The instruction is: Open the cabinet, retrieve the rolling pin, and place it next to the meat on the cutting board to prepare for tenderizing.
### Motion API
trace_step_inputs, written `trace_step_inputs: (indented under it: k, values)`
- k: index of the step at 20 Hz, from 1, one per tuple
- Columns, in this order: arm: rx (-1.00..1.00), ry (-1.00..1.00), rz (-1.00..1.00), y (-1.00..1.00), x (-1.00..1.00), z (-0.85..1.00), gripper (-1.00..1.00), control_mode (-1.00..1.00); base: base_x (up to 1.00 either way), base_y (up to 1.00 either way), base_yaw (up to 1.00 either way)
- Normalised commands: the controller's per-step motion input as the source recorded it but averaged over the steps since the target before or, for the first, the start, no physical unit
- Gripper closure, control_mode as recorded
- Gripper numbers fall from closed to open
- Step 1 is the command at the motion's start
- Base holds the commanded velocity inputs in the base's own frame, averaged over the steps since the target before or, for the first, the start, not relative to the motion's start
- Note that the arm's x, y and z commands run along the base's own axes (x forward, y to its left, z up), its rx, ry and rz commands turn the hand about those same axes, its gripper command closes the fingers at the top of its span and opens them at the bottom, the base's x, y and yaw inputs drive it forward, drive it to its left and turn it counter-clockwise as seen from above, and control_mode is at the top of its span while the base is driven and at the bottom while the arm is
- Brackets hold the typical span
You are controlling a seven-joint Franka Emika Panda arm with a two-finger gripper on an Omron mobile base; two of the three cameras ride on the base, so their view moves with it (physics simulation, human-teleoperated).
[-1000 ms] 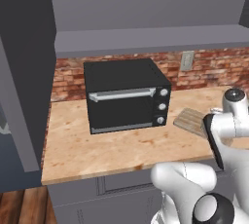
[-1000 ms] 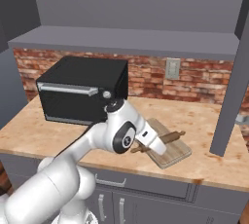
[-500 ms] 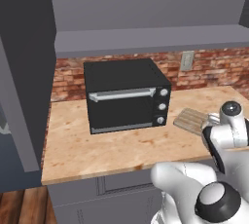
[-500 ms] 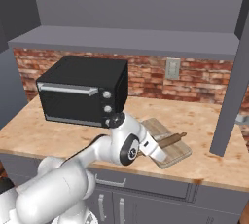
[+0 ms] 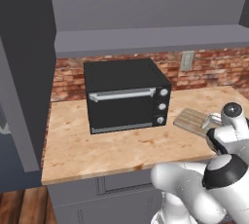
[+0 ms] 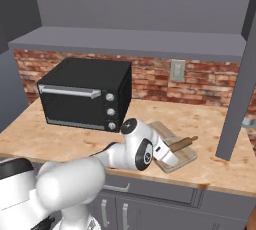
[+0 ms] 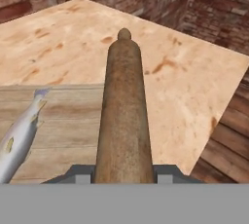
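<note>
One rolling pin [image 7: 123,116] here, a single brown cylinder with one knob end showing in the hand view, and it reads again as one pin in the right base view [image 6: 182,142]. One cutting board [image 6: 172,149] near the counter's [image 5: 112,150] front edge, toward its right end. One silvery fish [image 7: 18,138] lying on that board, and just the one. One black toaster oven [image 5: 125,96] back by the brick wall, with three round knobs down its right side. One wall outlet [image 6: 177,70] above the counter's rear edge.
</note>
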Motion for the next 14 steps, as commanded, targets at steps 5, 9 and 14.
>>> trace_step_inputs:
  k: [5,9,14]
  values:
    - [0.03,0.02,0.00,-0.07,0.14,-0.13,1.00,-1.00,0.00,0.00,0.00]
    - [0.05,0.02,0.00,0.00,0.19,-0.15,1.00,-1.00,0.00,0.00,0.00]
    - [0.05,0.02,0.00,0.00,0.20,-0.18,1.00,-1.00,0.00,0.00,0.00]
